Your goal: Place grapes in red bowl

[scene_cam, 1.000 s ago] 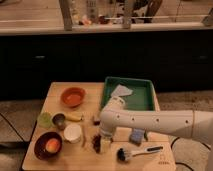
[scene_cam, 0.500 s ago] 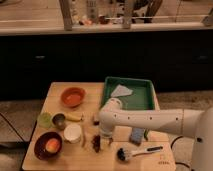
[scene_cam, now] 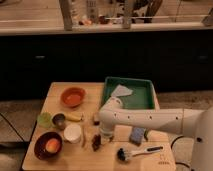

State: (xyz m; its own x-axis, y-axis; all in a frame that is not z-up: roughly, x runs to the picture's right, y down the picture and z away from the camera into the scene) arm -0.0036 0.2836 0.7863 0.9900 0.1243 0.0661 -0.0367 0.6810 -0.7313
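The grapes point(scene_cam: 96, 143), a small dark reddish bunch, lie on the wooden table point(scene_cam: 60, 90) near the front, just right of the white cup point(scene_cam: 72, 133). My gripper point(scene_cam: 104, 134) hangs from the white arm point(scene_cam: 150, 120) right beside and slightly above the grapes, on their right. An orange-red bowl point(scene_cam: 73, 96) stands empty at the back left. A darker red-brown bowl point(scene_cam: 41, 150) at the front left holds an orange fruit point(scene_cam: 52, 145).
A green tray point(scene_cam: 142, 87) with a white cloth point(scene_cam: 121, 91) stands at the back right. A black-bristled brush point(scene_cam: 123, 154), a blue sponge point(scene_cam: 136, 135), a banana point(scene_cam: 75, 118), a metal cup point(scene_cam: 59, 120) and a green cup point(scene_cam: 44, 119) lie around.
The arm's elbow has swung round on the right and the wrist has shifted slightly. The gripper stays by the grapes, which have not moved.
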